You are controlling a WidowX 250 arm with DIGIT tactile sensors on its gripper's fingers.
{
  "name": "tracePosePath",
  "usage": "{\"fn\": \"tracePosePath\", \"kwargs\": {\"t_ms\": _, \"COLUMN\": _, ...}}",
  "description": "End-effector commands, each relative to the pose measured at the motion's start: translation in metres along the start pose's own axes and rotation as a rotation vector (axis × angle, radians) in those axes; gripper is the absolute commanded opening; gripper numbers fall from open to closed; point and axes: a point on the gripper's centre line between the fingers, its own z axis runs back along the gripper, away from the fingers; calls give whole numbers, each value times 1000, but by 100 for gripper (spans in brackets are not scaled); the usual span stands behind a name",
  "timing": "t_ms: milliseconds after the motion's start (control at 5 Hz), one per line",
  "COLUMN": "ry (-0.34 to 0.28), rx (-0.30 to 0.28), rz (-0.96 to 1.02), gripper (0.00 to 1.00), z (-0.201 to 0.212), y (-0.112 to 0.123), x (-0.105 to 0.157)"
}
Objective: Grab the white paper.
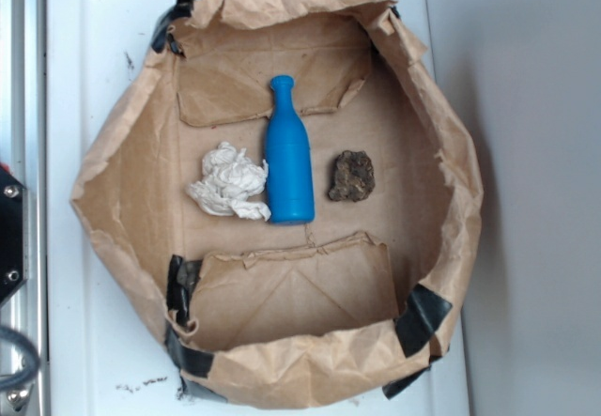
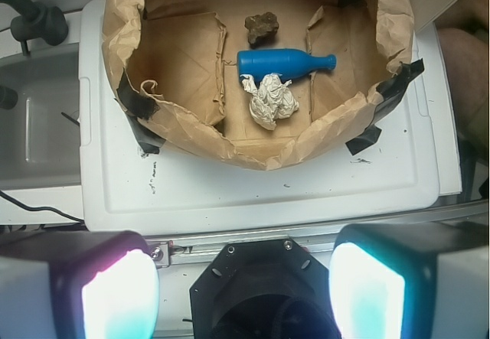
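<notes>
Container: a brown paper bag (image 1: 141, 162), cut or rolled down into a shallow open tray with crumpled walls, resting on a white table (image 1: 94, 50). Patches of black tape (image 1: 423, 317) sit on its rim at several corners.

Contents: three items lie on the bag's flat floor, in a row across the middle.

White paper: the white paper (image 1: 228, 183), a crumpled, wrinkled wad, lies inside the bag on its floor. In the exterior view it is on the left of the row, touching or just beside the lower body of the bottle.

Bottle: a blue bottle (image 1: 287, 158) lies on its side in the middle of the row, neck toward the top of the exterior view.

Rock: a dark brown lumpy rock (image 1: 351, 176) lies on the other side of the bottle, apart from it.

Hand: the hand (image 2: 243, 285) is seen in the wrist view only, outside the bag and well apart from it. Its two fingers (image 2: 119, 293) stand wide apart with nothing between them.

Bag floor: folded flaps and creases show at both ends of the floor.
</notes>
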Motion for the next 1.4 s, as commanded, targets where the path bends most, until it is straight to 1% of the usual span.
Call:
{"fn": "tracePosePath", "kwargs": {"t_ms": 0, "ry": 0, "rx": 0, "rz": 0, "gripper": 100, "z": 0, "y": 0, "x": 0}}
{"fn": "tracePosePath", "kwargs": {"t_ms": 200, "ry": -19, "rx": -11, "rz": -28, "gripper": 100, "z": -22, "y": 36, "x": 48}}
{"fn": "tracePosePath", "kwargs": {"t_ms": 400, "ry": -79, "rx": 15, "rz": 13, "gripper": 100, "z": -38, "y": 59, "x": 96}}
{"fn": "tracePosePath", "kwargs": {"t_ms": 600, "ry": -105, "rx": 23, "rz": 24, "gripper": 100, "z": -48, "y": 63, "x": 145}}
{"fn": "tracePosePath", "kwargs": {"t_ms": 1200, "ry": -105, "rx": 23, "rz": 24, "gripper": 100, "z": -48, "y": 63, "x": 145}}
